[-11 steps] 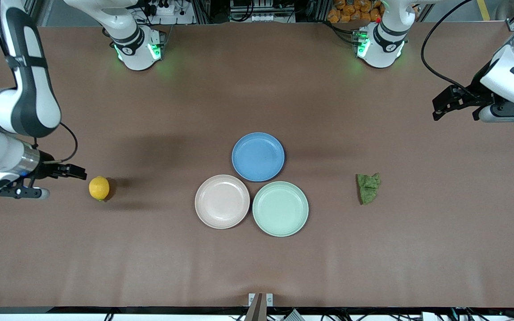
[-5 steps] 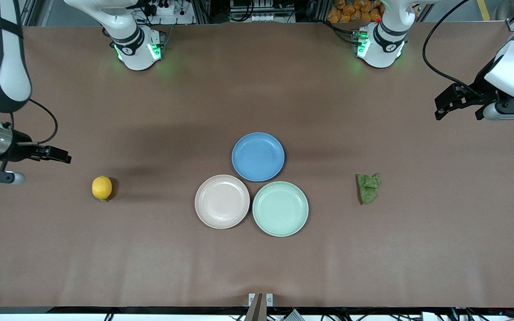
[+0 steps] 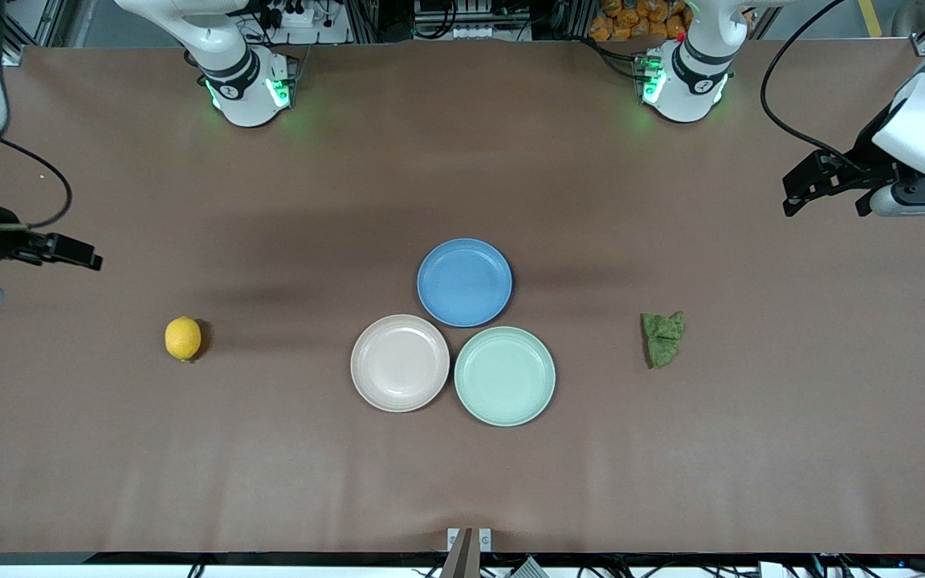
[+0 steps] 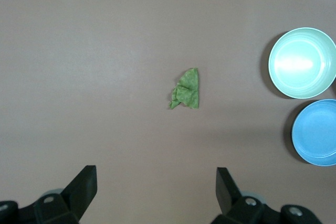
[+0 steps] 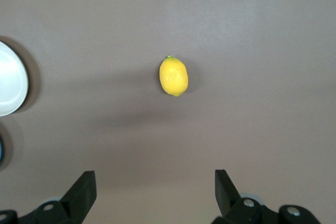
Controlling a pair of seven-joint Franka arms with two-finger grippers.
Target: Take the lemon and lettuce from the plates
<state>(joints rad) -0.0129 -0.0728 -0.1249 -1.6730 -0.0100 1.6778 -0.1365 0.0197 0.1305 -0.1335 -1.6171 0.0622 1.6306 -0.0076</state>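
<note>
moved: right gripper has pulled up/away from lemon; left gripper same spot.
jaws: both wide, empty.
lemon: firm, rolls; pinch across waist.
lettuce: limp, light; top pinch.
plates: bare.

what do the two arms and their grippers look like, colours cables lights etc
Both arms are glossy white with dark joint sections and green-lit bases. The left gripper and right gripper are black with blocky fingers; thin black cables loop along each wrist.

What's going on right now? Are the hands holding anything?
Both hands open, empty: left hand and right hand up at the table's ends. Lemon and lettuce on bare table, off the plates. Nothing in the way.
</note>
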